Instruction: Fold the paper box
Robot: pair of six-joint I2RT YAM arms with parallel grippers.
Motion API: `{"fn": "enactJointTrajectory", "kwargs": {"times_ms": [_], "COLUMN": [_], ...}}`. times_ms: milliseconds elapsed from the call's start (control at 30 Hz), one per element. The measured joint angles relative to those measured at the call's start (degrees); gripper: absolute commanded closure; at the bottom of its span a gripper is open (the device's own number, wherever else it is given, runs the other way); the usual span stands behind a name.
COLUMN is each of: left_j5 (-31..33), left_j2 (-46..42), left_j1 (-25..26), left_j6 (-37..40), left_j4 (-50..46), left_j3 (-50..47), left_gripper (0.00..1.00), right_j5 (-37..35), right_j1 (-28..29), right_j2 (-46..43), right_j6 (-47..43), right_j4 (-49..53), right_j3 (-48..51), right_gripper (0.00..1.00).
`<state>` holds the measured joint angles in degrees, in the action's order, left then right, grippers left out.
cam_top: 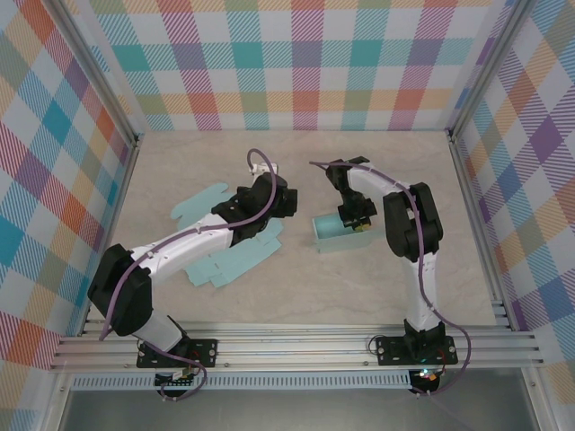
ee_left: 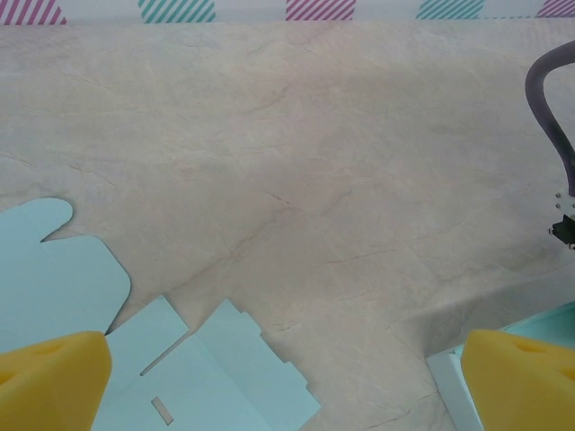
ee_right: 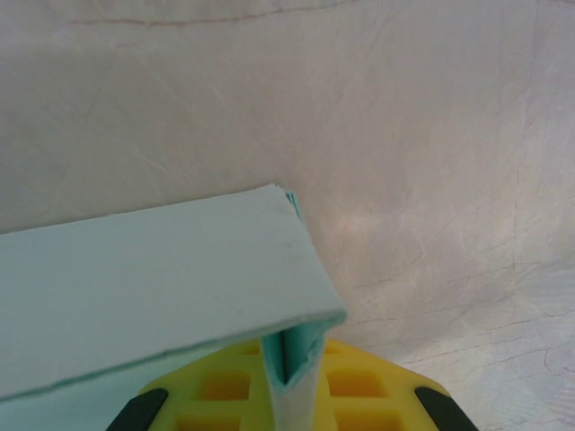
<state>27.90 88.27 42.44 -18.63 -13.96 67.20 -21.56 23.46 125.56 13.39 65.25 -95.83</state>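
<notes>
Marbled desk (cam_top: 359,296), plaid walls (cam_top: 305,72). Right pincer (ee_right: 287,382) is clenching a thin wall of the half-formed paper box (cam_top: 331,238) mid-desk; left pincer (cam_top: 280,199) is hanging released. Card looking light, easily creased: grip edges near folds.

back strip of the beige marble-look tabletop (cam_top: 377,153) bare from side to side, wide passage. front centre between the arm bases also bare. flat pale-blue paper cut-outs (cam_top: 199,206) cover left-centre, lying low. white-and-black left arm (cam_top: 180,244) lies diagonally over them. folded pale-blue paper box (cam_top: 332,242) stands right of centre; black right arm (cam_top: 415,224) bends down onto its right end. narrow gap between the arm tips. plaid walls (cam_top: 296,63) close three sides.
</notes>
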Motion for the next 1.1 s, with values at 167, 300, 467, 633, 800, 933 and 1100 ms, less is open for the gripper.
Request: {"fn": "enactJointTrajectory", "kwargs": {"times_ms": [167,300,467,633,800,933,1100], "left_j5": [0.11,0.13,0.13,0.0,-0.42,-0.87,-1.46], "left_j2": [0.0,-0.07,-0.39,-0.5,-0.5,-0.5,-0.48], "left_j1": [-0.37,-0.66,-0.96,-1.11,-1.11,-1.14,-1.33], "left_j6": [0.0,0.0,-0.02,-0.02,-0.02,-0.02,-0.02], "left_j4": [-0.79,-1.01,-1.01,-1.03,-1.03,-1.01,-0.96], "left_j3": [0.0,0.0,0.0,0.0,0.0,0.0,0.02], "left_gripper": [0.0,0.0,0.0,0.0,0.0,0.0,0.0], "right_j5": [-0.33,-0.52,-0.55,-0.55,-0.98,-1.42,-2.73], "right_j1": [0.15,0.28,0.59,0.66,0.94,1.03,1.49], "right_j2": [0.09,0.09,0.11,0.11,0.11,0.15,0.22], "right_j6": [-0.68,-1.03,-1.68,-1.92,-2.32,-2.56,-2.49], "right_j4": [-0.02,-0.07,-0.07,-0.07,-0.52,-0.79,-1.51], "right_j3": [-0.2,-0.24,-0.24,-0.24,-0.24,-0.24,0.02], "right_gripper": [1.0,1.0,1.0,1.0,1.0,1.0,1.0]}}
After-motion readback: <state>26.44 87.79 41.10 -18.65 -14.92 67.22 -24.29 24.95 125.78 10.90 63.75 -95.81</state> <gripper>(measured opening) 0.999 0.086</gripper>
